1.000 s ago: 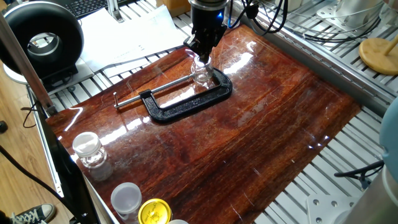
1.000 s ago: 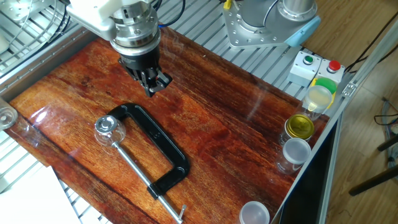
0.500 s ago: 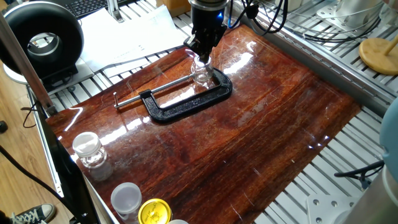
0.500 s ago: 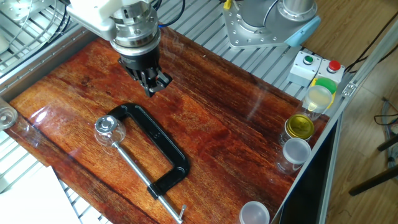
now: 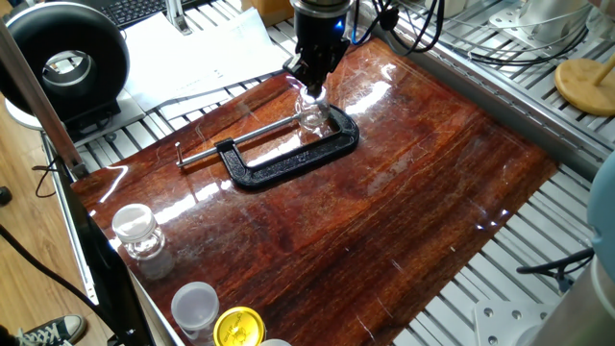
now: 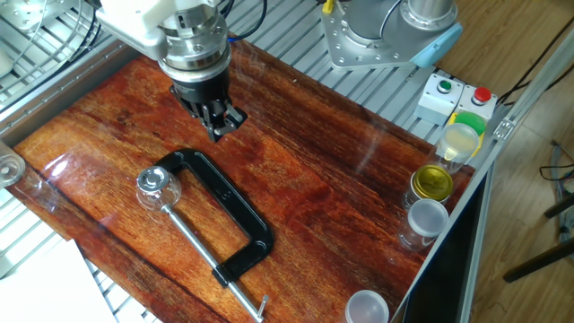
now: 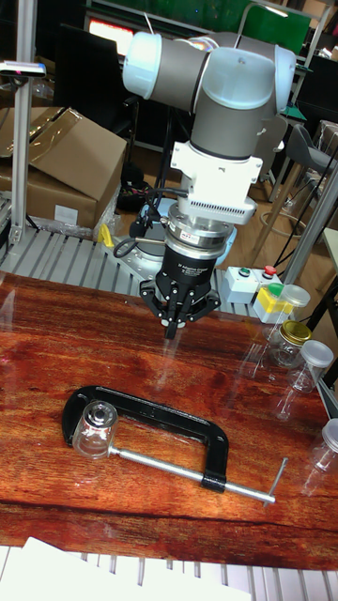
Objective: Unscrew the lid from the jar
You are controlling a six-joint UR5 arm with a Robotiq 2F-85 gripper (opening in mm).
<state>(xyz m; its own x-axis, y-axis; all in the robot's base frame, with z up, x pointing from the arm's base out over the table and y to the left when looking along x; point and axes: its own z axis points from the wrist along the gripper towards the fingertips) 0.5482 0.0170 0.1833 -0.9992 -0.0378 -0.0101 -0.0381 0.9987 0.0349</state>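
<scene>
Pincer (image 7: 172,327): no movement over the last second, same spot and same pose in both fixed views. Fingers drawn together to a point, nothing between them. It hangs above the C-clamp, not over the jar. Judgement: the approach has paused or not begun. The lid is untouched and nothing is unscrewed yet.

Left to right in the tall view:

- Jar (image 7: 94,430): left of the pincer and nearer the camera, well apart from it. Upright, pinched in the mouth of the C-clamp (image 7: 169,423). Unmoved.
- Lid (image 7: 97,416): seated on top of the jar. How tightly it sits cannot be told.
- C-clamp frame: runs from below-left of the pincer to below-right, screw handle far right.
- Spare containers (image 7: 296,347): well right of the pincer, at the board's edge.

Count: one pincer, one small jar, one lid on it, one clamp. Spare containers: at least four at that edge in the other fixed view, one with a yellow lid (image 6: 433,182).

Judgement: the pincer must open, shift over the lid and descend before any twist.
</scene>
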